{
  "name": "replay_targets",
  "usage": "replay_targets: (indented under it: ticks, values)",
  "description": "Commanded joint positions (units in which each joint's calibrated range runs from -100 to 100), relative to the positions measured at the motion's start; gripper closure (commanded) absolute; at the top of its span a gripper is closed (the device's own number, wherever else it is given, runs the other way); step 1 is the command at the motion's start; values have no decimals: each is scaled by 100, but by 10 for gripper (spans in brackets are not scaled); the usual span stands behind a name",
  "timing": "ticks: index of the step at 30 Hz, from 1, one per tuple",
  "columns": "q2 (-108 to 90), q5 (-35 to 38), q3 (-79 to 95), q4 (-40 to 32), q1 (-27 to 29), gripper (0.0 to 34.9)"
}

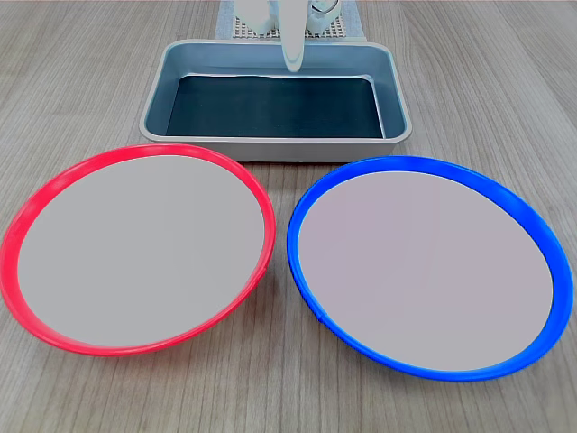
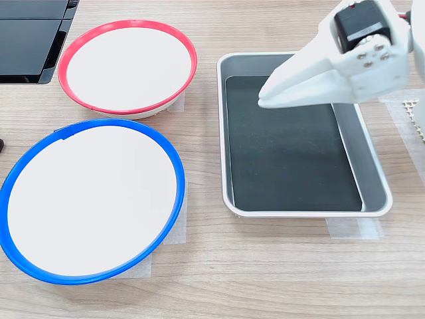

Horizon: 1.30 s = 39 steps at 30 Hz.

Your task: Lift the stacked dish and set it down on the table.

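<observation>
Gripper is hovering over the tray, upper right of the second exterior view, fingers together, holding nothing. Red dish is lying upper left on the desk, apart from the blue plate, seemingly already placed.

We count two large round plates on the table: one red-rimmed plate and one blue-rimmed plate. We see one grey metal tray, one white gripper, and several pale tape strips.
</observation>
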Motion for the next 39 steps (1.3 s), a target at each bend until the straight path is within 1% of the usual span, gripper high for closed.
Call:
replay_targets:
  ticks: [1,2,6,17,39]
  values:
    - [-614,-63,18,918,103,349]
    - [-733,-73,18,1157,94,349]
    - [-742,-171,18,1512,226,349]
    - [-742,-220,18,1512,338,346]
    - [-742,-220,18,1512,338,346]
